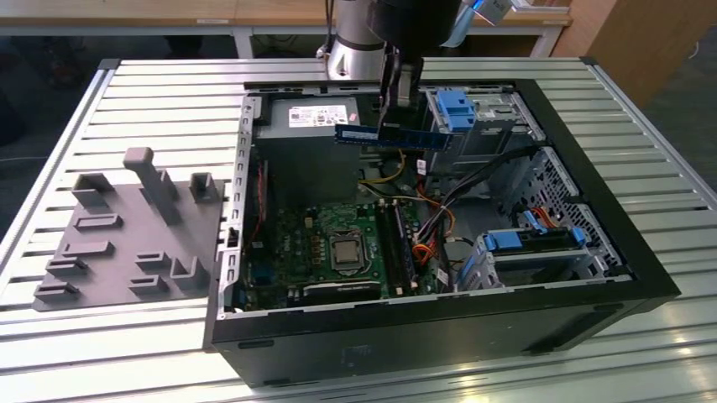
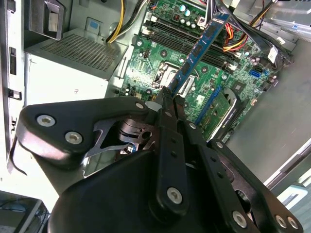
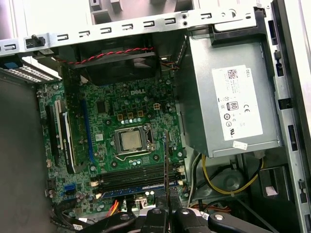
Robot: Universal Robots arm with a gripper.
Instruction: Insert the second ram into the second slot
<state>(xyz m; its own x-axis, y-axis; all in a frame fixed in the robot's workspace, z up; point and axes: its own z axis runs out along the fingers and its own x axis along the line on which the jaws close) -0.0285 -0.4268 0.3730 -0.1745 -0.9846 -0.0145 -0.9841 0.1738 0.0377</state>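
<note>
The second ram [image 1: 395, 137] is a thin dark-blue strip with a white label. It hangs level above the back of the open computer case, over the edge of the power supply. My gripper [image 1: 395, 117] is shut on its middle from above. In the second wrist view the ram [image 2: 201, 51] sticks out past my gripper [image 2: 168, 98] over the green motherboard. In the first wrist view the ram [image 3: 167, 165] shows edge-on above my gripper [image 3: 167, 211]. It crosses over the black memory slots [image 3: 133, 174], well above them. A blue strip [image 3: 131, 189] sits in the neighbouring slot. The slots [image 1: 399, 245] lie right of the processor socket.
The silver power supply [image 1: 305, 117] fills the case's back left corner. Blue drive-bay clips [image 1: 454, 109] [image 1: 505, 240] and loose cables [image 1: 442, 214] lie along the exterior view's right. A grey fixture plate [image 1: 123, 239] with upright blocks rests on the slatted table, left of the case.
</note>
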